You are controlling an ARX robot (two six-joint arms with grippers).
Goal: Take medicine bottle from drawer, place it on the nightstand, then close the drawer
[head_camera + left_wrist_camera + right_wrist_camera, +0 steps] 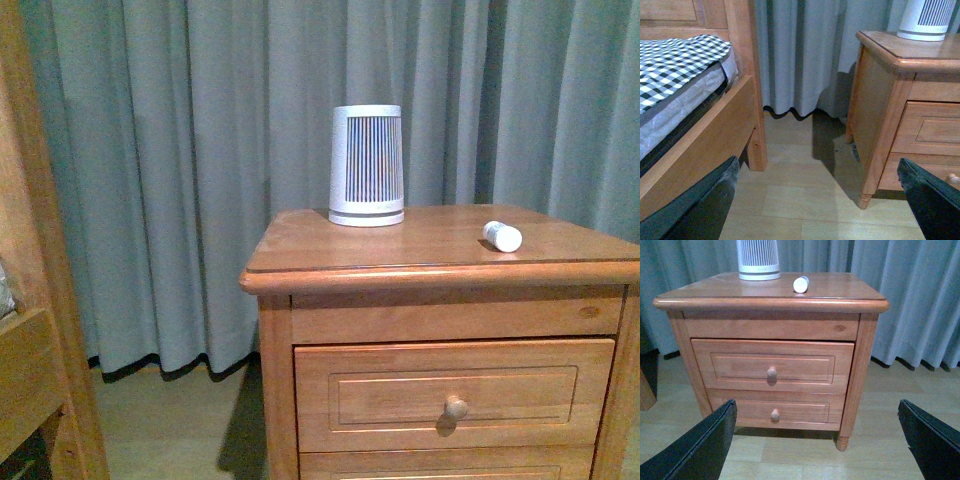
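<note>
The medicine bottle (502, 236) lies on its side on the nightstand (400, 250), near the right front of its top; it also shows in the right wrist view (801, 284). The taller upper drawer (380, 395) looks pushed in, its front about level with the cabinet (740, 365). My right gripper (815, 440) is open and empty, low in front of the nightstand (840, 290) and well back from it. My left gripper (817, 200) is open and empty, over the floor between the bed and the nightstand (880, 100). Neither arm shows in the front view.
A tall white ribbed device (367, 165) stands at the back of the nightstand top. The shorter lower drawer (805, 412) is shut. A wooden bed frame (705, 145) with a checked cover stands left of the nightstand. Grey curtains (200, 150) hang behind.
</note>
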